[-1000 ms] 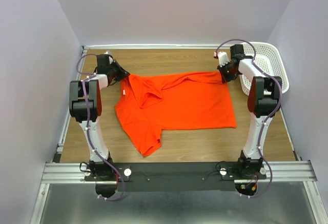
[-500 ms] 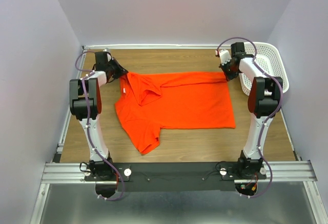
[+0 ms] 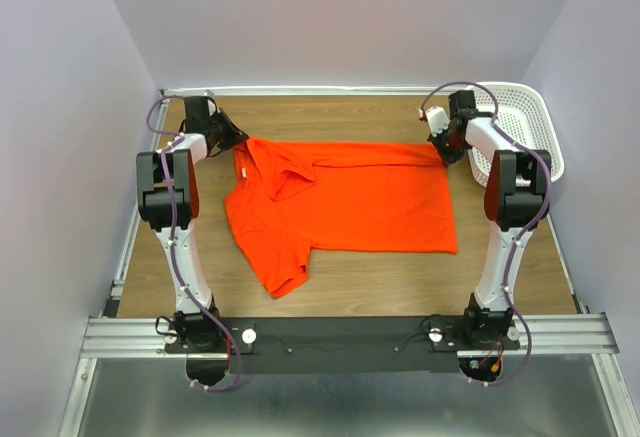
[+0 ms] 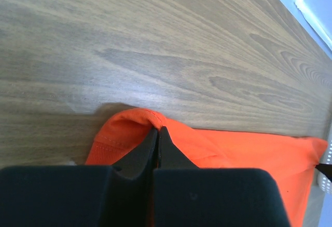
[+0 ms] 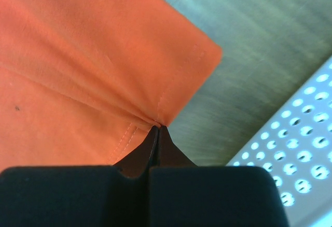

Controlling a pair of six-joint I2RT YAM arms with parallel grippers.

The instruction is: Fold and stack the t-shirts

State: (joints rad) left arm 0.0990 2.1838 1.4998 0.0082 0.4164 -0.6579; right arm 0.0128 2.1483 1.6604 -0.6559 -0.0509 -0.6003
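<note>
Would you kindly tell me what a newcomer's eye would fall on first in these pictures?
The bright orange-red t-shirt, spread over the middle of the wooden table, draws the eye at once. The left tool is shut on the shirt's far left edge and the right tool on its far right corner, both low at the table. A white perforated basket stands at the table's far right corner.

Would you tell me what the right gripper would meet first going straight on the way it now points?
The t-shirt: the right gripper is shut on its corner, so the fabric lies ahead. Past that is bare table, probably hit soon since it seems angled downward; the basket sits off to the side.
</note>
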